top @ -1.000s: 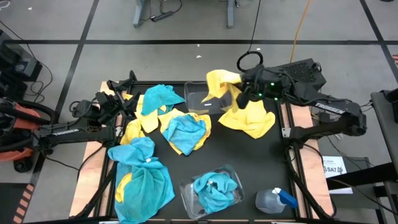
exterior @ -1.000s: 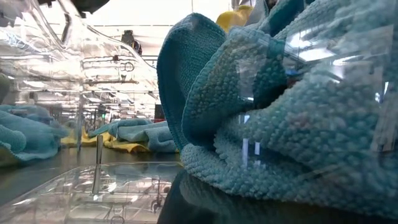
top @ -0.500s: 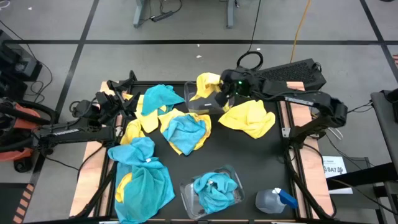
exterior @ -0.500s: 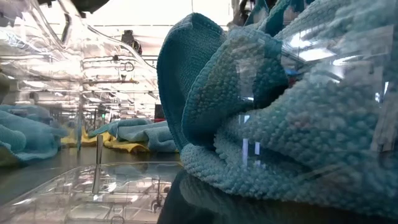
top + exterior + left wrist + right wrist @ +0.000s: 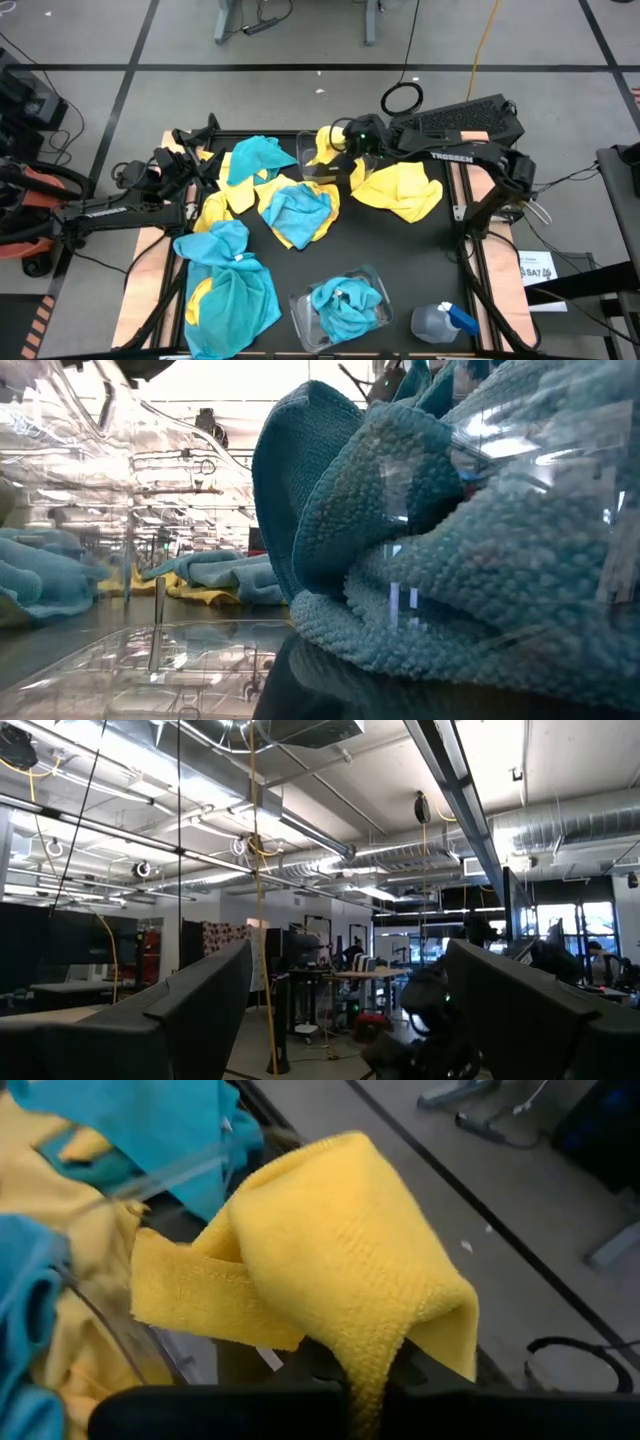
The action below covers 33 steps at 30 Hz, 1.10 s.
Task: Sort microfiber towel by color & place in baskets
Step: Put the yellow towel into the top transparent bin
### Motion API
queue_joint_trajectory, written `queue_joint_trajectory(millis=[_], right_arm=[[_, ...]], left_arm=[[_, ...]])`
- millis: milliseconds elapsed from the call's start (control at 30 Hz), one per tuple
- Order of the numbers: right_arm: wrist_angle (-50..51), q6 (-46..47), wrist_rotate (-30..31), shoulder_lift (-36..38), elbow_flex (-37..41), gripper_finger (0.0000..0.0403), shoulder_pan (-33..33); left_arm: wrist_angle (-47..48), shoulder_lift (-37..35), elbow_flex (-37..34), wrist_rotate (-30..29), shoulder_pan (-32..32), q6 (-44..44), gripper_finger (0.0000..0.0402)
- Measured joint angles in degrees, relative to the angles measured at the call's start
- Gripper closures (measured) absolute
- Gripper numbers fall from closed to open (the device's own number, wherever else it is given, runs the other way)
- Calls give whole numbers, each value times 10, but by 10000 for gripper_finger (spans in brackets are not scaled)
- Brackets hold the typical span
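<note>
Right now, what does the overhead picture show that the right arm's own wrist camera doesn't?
Only the high view shows the far basket's place on the table, the near basket of turquoise towels, the spray bottle, and the idle left gripper. Only the right wrist view shows the cloth's weave close up. Both show the right gripper holding a yellow towel at the far basket.

An industrial lab or workshop: exposed ceiling ducts (image 5: 560, 825), hanging cables (image 5: 262, 920), a concrete floor (image 5: 300, 40) marked with dark lines, and distant workstations (image 5: 345, 970).
</note>
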State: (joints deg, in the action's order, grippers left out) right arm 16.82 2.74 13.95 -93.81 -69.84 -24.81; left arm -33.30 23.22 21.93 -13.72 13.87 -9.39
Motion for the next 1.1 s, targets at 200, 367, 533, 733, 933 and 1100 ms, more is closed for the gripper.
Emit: queue_joint_trajectory(millis=[200, 367, 533, 733, 933, 1100], right_arm=[[6, 7, -4, -43, 0, 398, -1], [16, 11, -6, -75, 0, 396, -4], [29, 14, -8, -93, 0, 395, -4], [40, 16, -35, -102, 0, 395, -6], [44, 16, -40, -97, 0, 377, -6], [57, 16, -38, -83, 0, 334, -5]], left_arm=[[0, 0, 0, 0, 0, 0, 66], [0, 0, 0, 0, 0, 0, 66], [0, 0, 0, 0, 0, 0, 66], [0, 0, 0, 0, 0, 0, 66], [0, 0, 0, 0, 0, 0, 66], [0, 0, 0, 0, 0, 0, 66]])
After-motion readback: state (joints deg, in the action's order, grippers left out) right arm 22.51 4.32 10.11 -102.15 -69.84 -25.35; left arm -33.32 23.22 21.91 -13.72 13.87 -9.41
